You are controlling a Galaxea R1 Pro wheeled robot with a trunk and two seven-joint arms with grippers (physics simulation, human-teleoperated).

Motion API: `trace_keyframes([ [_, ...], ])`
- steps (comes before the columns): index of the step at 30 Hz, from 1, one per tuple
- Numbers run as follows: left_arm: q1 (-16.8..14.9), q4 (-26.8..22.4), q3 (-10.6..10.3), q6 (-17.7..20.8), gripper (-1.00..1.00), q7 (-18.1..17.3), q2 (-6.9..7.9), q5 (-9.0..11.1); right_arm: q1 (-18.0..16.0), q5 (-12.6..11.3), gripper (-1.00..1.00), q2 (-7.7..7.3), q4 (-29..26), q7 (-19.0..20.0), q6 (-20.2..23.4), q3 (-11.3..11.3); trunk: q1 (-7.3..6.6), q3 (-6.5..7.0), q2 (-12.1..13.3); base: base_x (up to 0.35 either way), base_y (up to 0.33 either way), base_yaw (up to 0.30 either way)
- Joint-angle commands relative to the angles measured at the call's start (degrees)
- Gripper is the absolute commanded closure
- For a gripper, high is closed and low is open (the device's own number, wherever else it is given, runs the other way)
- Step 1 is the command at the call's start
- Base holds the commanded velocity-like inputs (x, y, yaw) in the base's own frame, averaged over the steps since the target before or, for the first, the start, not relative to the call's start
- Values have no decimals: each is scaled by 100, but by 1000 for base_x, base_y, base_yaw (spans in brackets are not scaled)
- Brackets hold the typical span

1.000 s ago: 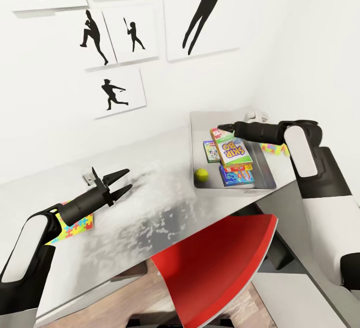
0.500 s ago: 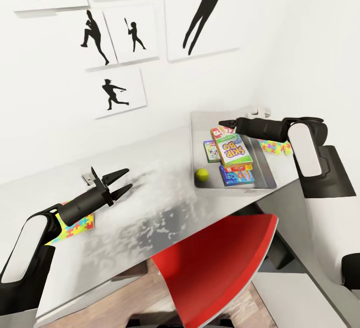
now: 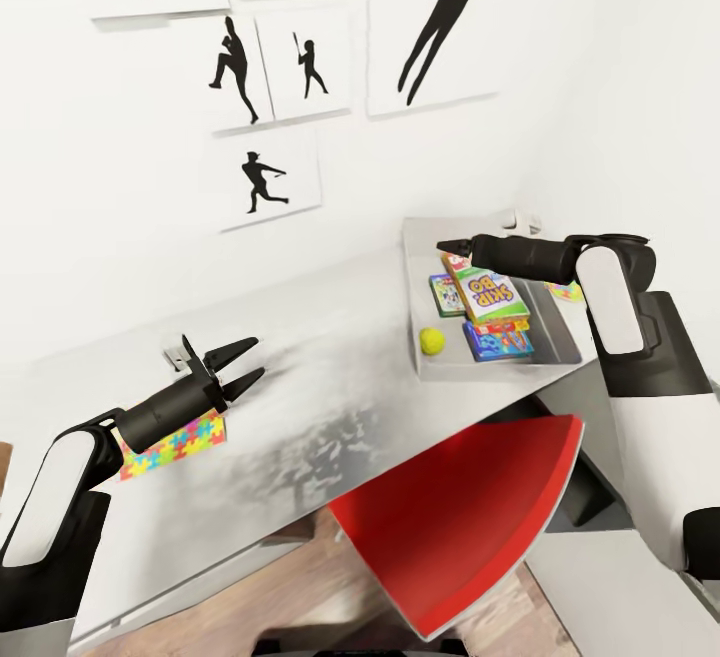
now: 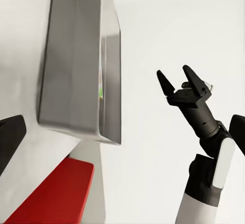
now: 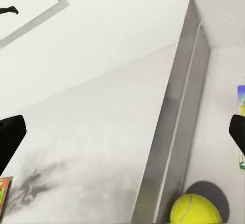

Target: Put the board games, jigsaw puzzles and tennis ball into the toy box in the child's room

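White walls hung with silhouette pictures [image 3: 268, 180] are backing the table [image 3: 330, 377], where the toy box [image 3: 418, 237] is holding three board games [image 3: 488, 295] and the ball [image 3: 432, 340]. One puzzle [image 3: 175, 444] is lying under my left gripper [image 3: 237, 366], jaws spread. My right gripper [image 3: 447, 246] is hovering over the box, also agape. A red chair [image 3: 470, 507] is standing below.

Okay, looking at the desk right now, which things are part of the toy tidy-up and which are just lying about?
Part of the job: toy box, tennis ball, SKIP-BO game, blue game box, small green game box, jigsaw puzzle, second jigsaw puzzle, table.

Just lying about: red chair, silhouette pictures.
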Motion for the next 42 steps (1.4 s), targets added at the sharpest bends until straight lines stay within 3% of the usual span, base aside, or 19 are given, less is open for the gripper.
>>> trace_keyframes([
  [1, -4, 3, 6, 21, -100, -60, 0, -57, -4, 60, -100, -2, -17, 56, 17, 6, 2, -8, -10, -95, 251, 0],
  [22, -4, 3, 12, 22, -100, -85, 8, -57, 330, 69, -100, 39, -480, 36, 17, 18, 2, -8, -10, -84, 252, 0],
  [42, -4, 8, 14, 14, -100, -127, 17, -60, 380, 74, -100, 75, -616, 22, 17, 46, 2, 67, -10, -11, 45, 122],
])
